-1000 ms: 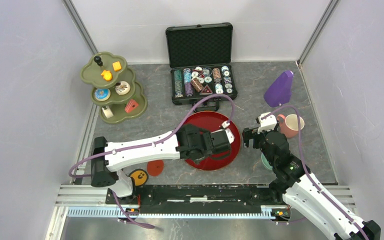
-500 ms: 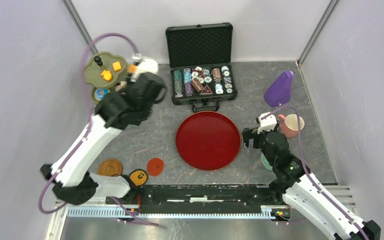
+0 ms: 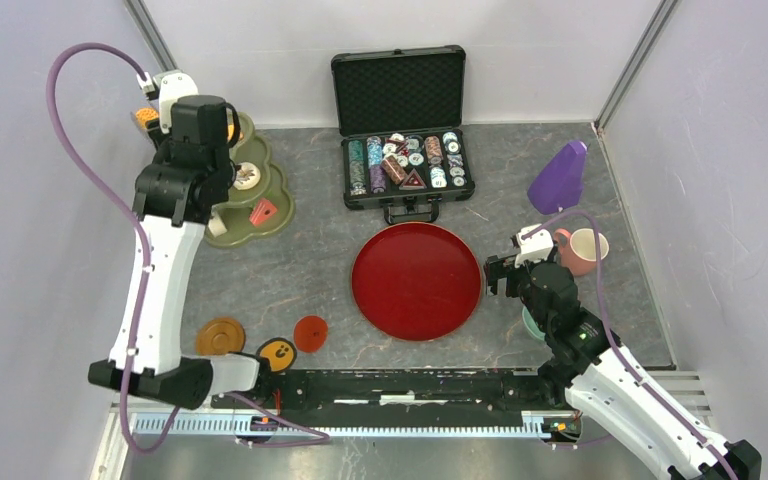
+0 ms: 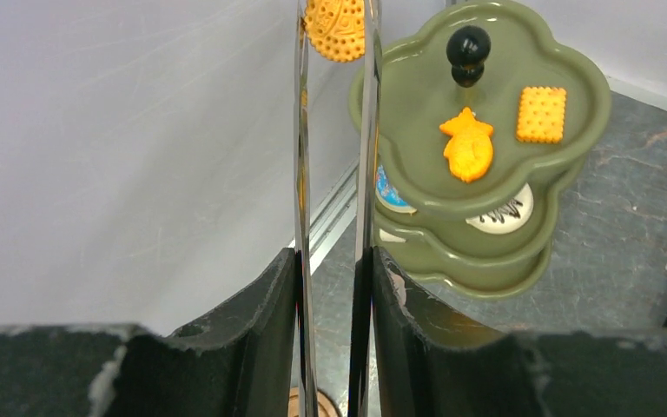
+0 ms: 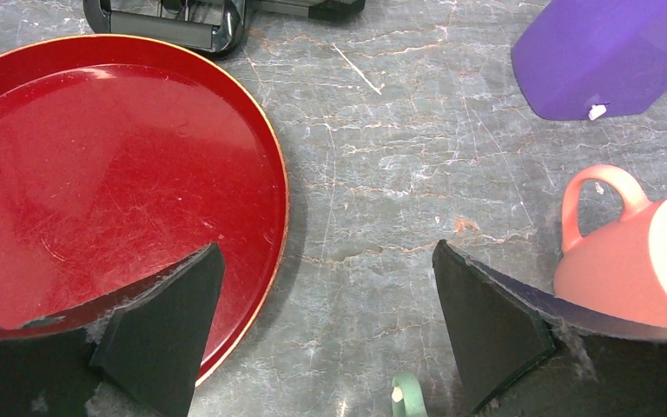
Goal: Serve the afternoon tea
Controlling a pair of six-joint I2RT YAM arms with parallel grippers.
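My left gripper [image 4: 333, 261] is shut on a pair of metal tongs [image 4: 300, 174]. The tongs' tips pinch a round orange biscuit [image 4: 336, 29], held up beside the top tier of the olive-green stand [image 4: 417, 95], toward the wall. That tier carries a star-shaped biscuit [image 4: 467, 148] and a square biscuit [image 4: 541, 114]. Lower tiers hold a donut [image 3: 247, 176] and a red cake slice [image 3: 263, 211]. My right gripper [image 5: 326, 287] is open and empty, low over the table between the red tray [image 5: 113, 182] and the pink cup [image 5: 634, 261]. A teal cup's handle [image 5: 408, 395] shows beneath it.
An open case of poker chips [image 3: 407, 160] stands at the back centre, with a purple object [image 3: 558, 178] to its right. Three round saucers [image 3: 220, 335] lie at the front left. The stand [image 3: 270, 225] sits close to the left wall.
My left arm swung from over the red tray to the stand at the back left, then rose toward the wall with the tongs and biscuit. The right arm has stayed still.
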